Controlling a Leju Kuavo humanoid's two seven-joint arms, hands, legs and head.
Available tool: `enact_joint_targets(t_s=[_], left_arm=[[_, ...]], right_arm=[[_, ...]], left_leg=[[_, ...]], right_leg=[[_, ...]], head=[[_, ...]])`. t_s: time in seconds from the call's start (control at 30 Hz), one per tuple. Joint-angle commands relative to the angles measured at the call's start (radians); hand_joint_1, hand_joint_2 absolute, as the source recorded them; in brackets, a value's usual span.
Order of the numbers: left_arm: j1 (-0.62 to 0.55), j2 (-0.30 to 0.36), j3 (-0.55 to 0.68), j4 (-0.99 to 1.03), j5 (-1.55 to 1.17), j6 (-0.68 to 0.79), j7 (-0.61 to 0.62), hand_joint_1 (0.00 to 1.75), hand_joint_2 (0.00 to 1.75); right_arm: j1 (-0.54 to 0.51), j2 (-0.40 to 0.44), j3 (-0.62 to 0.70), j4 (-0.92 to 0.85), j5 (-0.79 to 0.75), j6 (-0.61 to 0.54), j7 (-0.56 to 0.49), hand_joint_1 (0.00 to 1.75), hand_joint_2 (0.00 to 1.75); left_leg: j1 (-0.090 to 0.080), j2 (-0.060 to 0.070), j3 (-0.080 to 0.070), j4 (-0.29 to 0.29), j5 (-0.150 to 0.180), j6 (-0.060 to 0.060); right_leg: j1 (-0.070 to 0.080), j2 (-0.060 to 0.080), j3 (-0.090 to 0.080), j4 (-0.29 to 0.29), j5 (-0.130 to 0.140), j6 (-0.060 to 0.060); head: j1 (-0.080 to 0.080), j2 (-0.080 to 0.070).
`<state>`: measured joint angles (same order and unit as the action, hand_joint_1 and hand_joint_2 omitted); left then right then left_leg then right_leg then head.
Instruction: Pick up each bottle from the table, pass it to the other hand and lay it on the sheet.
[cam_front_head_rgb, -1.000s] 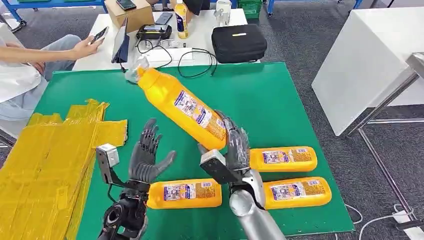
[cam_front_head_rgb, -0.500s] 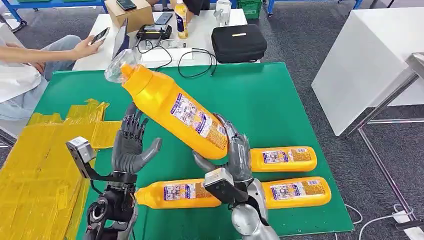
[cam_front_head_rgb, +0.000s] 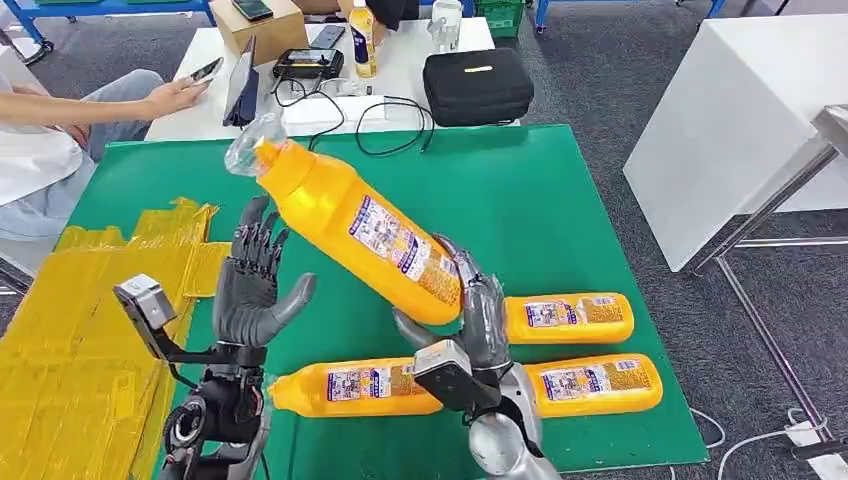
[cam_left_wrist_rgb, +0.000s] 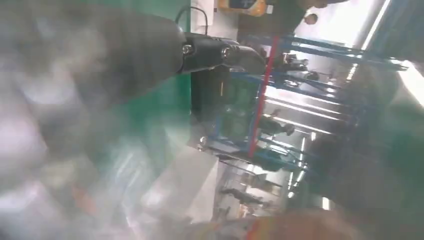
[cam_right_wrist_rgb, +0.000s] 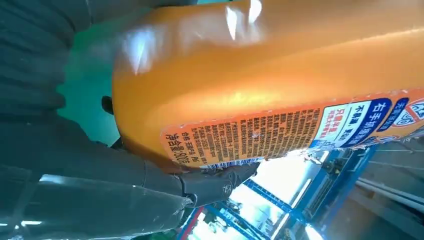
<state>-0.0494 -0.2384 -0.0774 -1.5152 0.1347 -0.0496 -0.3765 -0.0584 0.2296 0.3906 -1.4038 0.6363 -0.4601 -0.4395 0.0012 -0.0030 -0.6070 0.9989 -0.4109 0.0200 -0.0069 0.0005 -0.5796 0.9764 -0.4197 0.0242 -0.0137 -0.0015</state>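
**Bottle aloft, left hand waiting**

Yellow sheet (cam_front_head_rgb: 80, 330) far left. Left hand (cam_front_head_rgb: 250, 290) raised, fingers spread, holding nothing, just beside the tilted orange bottle (cam_front_head_rgb: 350, 225). Right hand (cam_front_head_rgb: 470, 315) grips its base above the green table (cam_front_head_rgb: 560, 200). Three bottles (cam_front_head_rgb: 570, 318) lie below.

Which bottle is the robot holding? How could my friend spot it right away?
Look at the green table. Above it, the robot's right hand grips the bottom of an orange bottle. It is the one lifted and tilted in the air; the other three lie flat on the table.
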Motion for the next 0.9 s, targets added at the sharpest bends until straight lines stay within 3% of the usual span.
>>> enact_joint_targets(t_s=[0.03, 0.37, 0.9], left_arm=[[0.001, 0.033, -0.022, 0.012, 0.006, -0.003, 0.006, 0.0, 1.75], [0.01, 0.041, -0.036, 0.02, 0.013, -0.02, 0.002, 0.0, 1.75], [-0.025, 0.05, -0.056, 0.061, 0.166, -0.153, 0.076, 0.0, 1.75]], right_arm=[[-0.033, -0.017, -0.044, 0.057, -0.006, -0.011, 0.0, 1.75, 1.75], [-0.078, 0.003, -0.162, 0.112, -0.05, -0.06, -0.008, 1.75, 1.75], [-0.102, 0.032, 0.003, 0.236, 0.122, -0.137, -0.023, 1.75, 1.75]], left_leg=[[0.001, 0.0, 0.004, 0.0, -0.002, -0.001], [0.001, 0.001, 0.003, 0.0, -0.001, -0.001], [0.001, 0.002, 0.004, -0.001, -0.002, -0.001]], right_leg=[[0.001, 0.0, 0.004, -0.002, -0.001, 0.0], [0.001, 0.001, 0.004, -0.001, -0.001, 0.0], [0.002, 0.002, 0.004, -0.002, 0.0, -0.001]], head=[[0.0, 0.0], [0.0, 0.0], [0.0, 0.0]])
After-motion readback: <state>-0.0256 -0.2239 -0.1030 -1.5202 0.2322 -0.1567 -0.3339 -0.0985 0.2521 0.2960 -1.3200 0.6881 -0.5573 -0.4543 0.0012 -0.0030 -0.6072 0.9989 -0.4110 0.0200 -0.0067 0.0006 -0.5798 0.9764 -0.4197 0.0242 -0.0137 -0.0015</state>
